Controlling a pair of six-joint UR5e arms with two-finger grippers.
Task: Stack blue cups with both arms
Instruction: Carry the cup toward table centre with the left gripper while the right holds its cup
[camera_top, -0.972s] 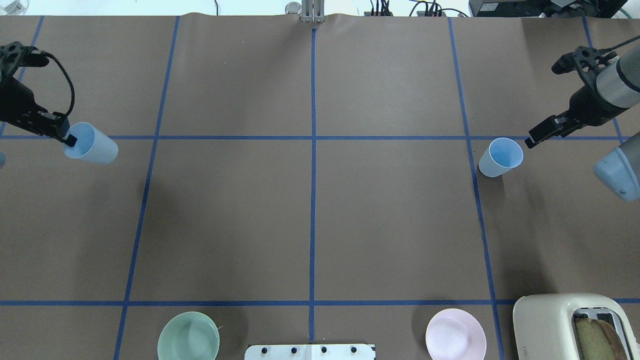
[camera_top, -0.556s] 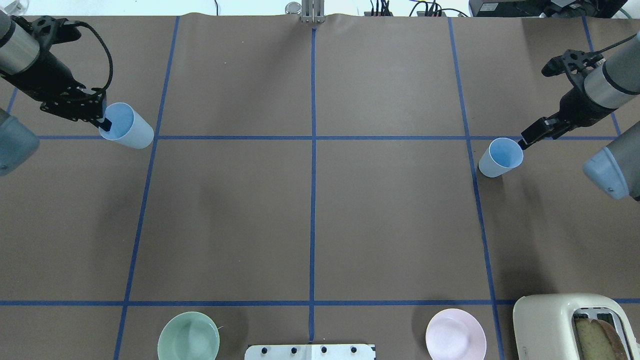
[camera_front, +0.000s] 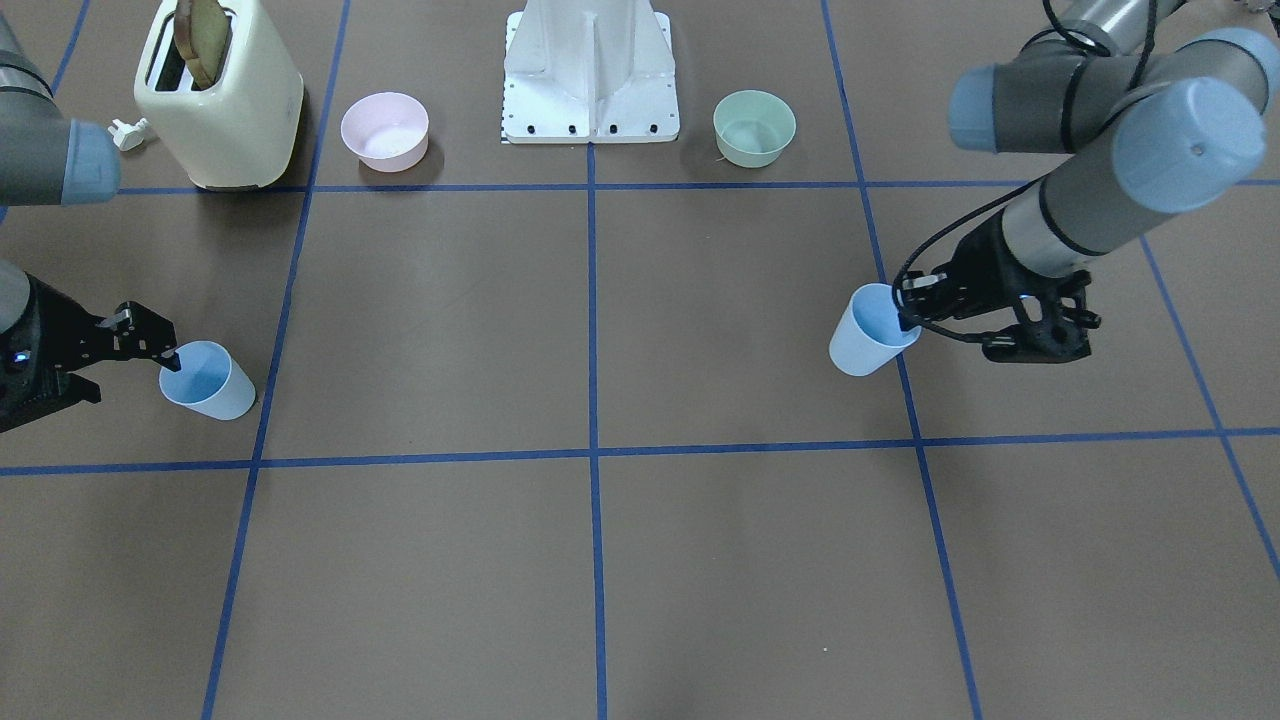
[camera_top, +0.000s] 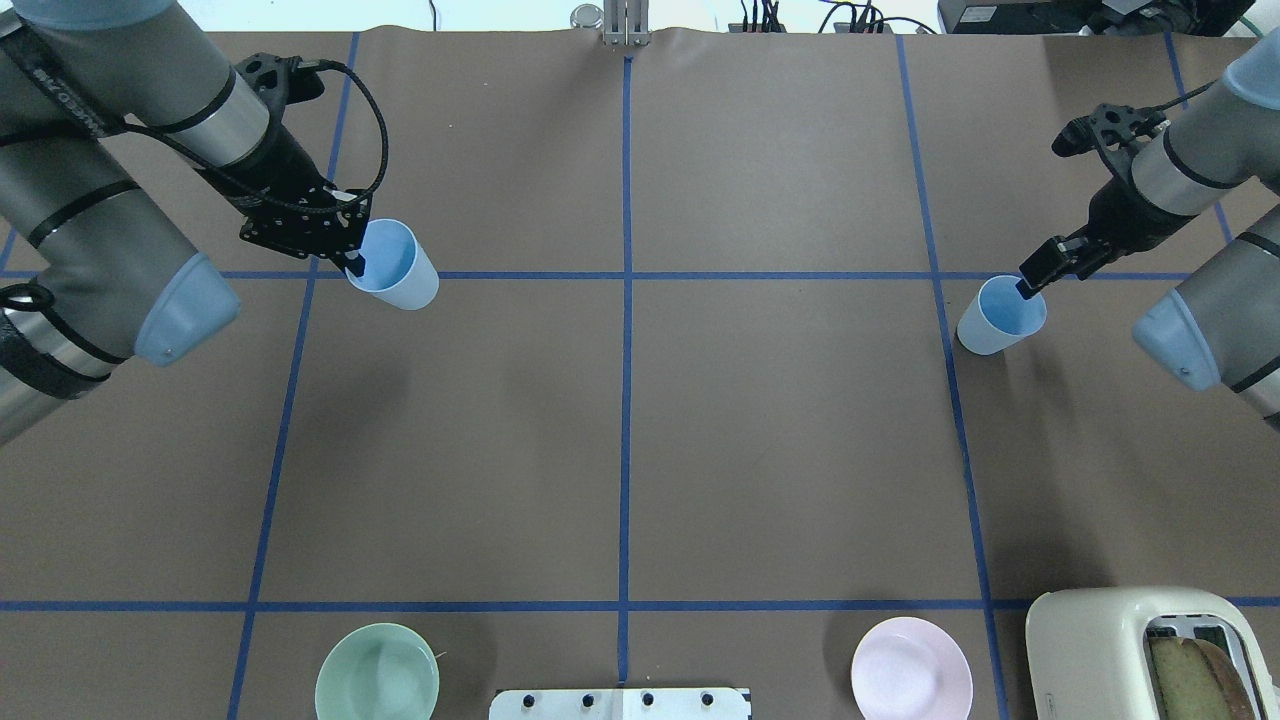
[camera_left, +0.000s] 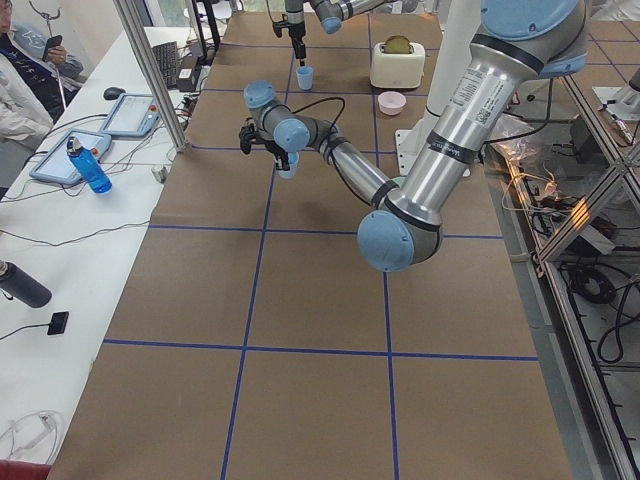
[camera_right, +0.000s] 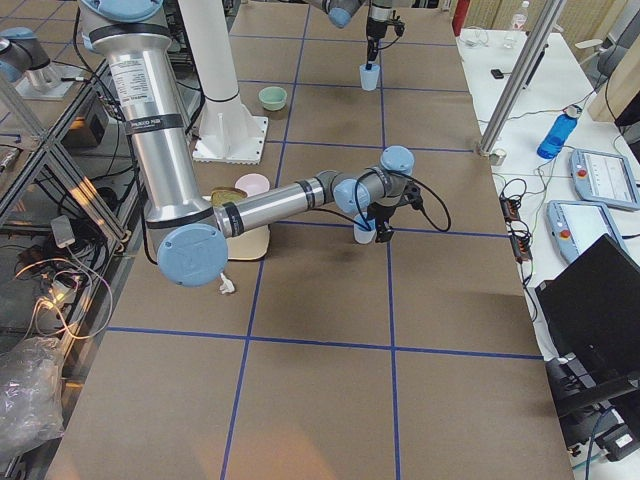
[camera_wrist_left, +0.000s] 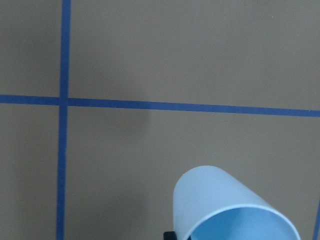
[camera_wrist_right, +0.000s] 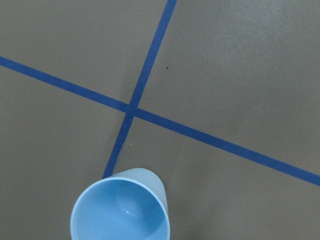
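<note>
Two pale-blue cups. My left gripper (camera_top: 358, 262) is shut on the rim of one cup (camera_top: 395, 265) and holds it tilted above the table. The same cup shows in the front view (camera_front: 868, 330) and in the left wrist view (camera_wrist_left: 230, 210). The other cup (camera_top: 1000, 315) stands upright on the table at the right, also in the front view (camera_front: 208, 380) and the right wrist view (camera_wrist_right: 122, 210). My right gripper (camera_top: 1025, 287) is at this cup's near rim, with a fingertip over the inside. Its jaws are still open.
A cream toaster (camera_top: 1140, 650) with bread stands at the near right. A pink bowl (camera_top: 911, 668) and a mint-green bowl (camera_top: 377, 672) flank the white base plate (camera_top: 620, 703). Blue tape lines grid the brown table.
My left arm has carried its cup rightward, toward the table's middle. My right gripper has moved down onto the standing cup's rim. That cup has not moved.
</note>
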